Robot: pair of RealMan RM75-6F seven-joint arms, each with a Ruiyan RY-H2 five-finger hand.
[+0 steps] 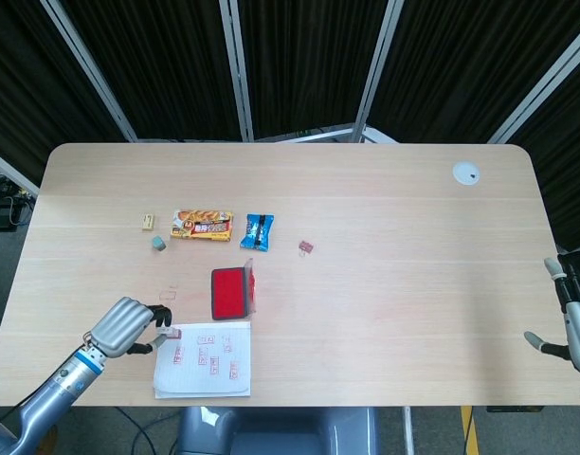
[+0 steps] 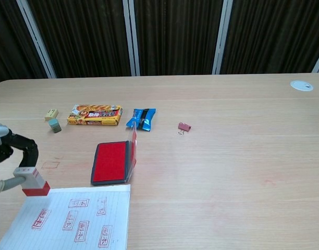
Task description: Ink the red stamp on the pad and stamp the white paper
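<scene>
We see the left hand (image 1: pixel 119 327) pinching the red stamp (image 2: pixel 33 184) in its fingers (image 2: pixel 25 150), just above the top left corner of the white paper (image 2: pixel 71 219), near the open ink pad (image 2: pixel 112 162). The right hand (image 1: pixel 576 318) hangs off the table (image 1: pixel 385 237), fingers apart, holding nothing.

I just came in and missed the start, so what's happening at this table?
The robot's left hand holds a red stamp at the upper left corner of the white paper, which already carries several red prints. The open ink pad lies just beyond the paper. The right hand is off at the table's right edge, open and holding nothing. A snack box, a blue packet and a binder clip lie untouched farther back.
</scene>
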